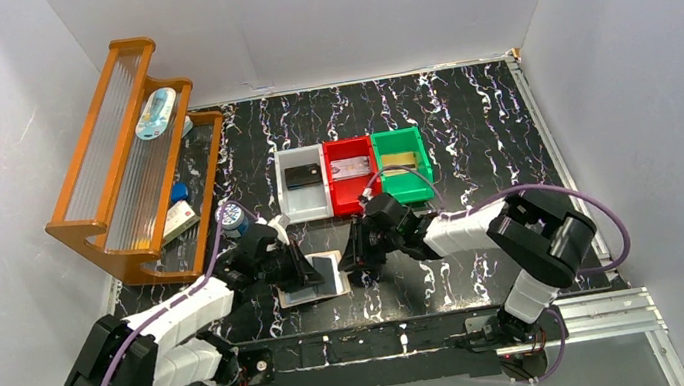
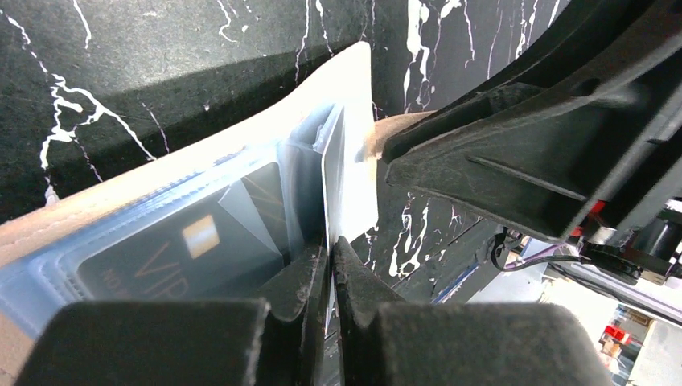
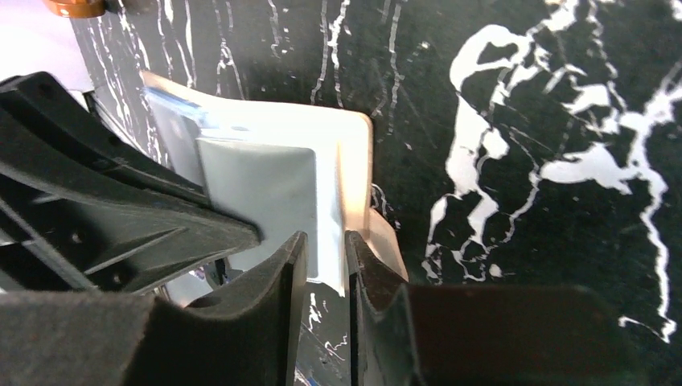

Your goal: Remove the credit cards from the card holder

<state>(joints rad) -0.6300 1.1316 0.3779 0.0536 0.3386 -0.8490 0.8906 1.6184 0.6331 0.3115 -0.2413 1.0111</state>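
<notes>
Mid-bench [image 1: 471,134], three bins side by side. Grey bin [image 1: 304,205]: one dark card [image 1: 302,174], lying flat. Red bin [image 1: 349,199], touching it on the right: one printed card [image 1: 351,166], red and pale. Green bin [image 1: 410,185], at the right end: one tan card [image 1: 397,161]. Against the left wall, an orange rack [image 1: 103,176], with a pale blue oblong item [image 1: 155,113] on its upper shelf; smaller things lower down, too small to name.

Nearer the arm bases, between both tools, the card holder [image 1: 322,277]: spread open on the bench, tan at the outer edge, glossy pale blue pockets inside. In one pocket, a VIP card [image 2: 161,257], dark, with a gold chip. One pale leaf raised.

Left tool [image 2: 331,257]: closed tight, pinching the edge of that pale leaf. Right tool [image 3: 326,249]: fingers narrowly apart, astride a pale edge of the holder, close to the left tool; gripped or merely straddled, cannot tell.
</notes>
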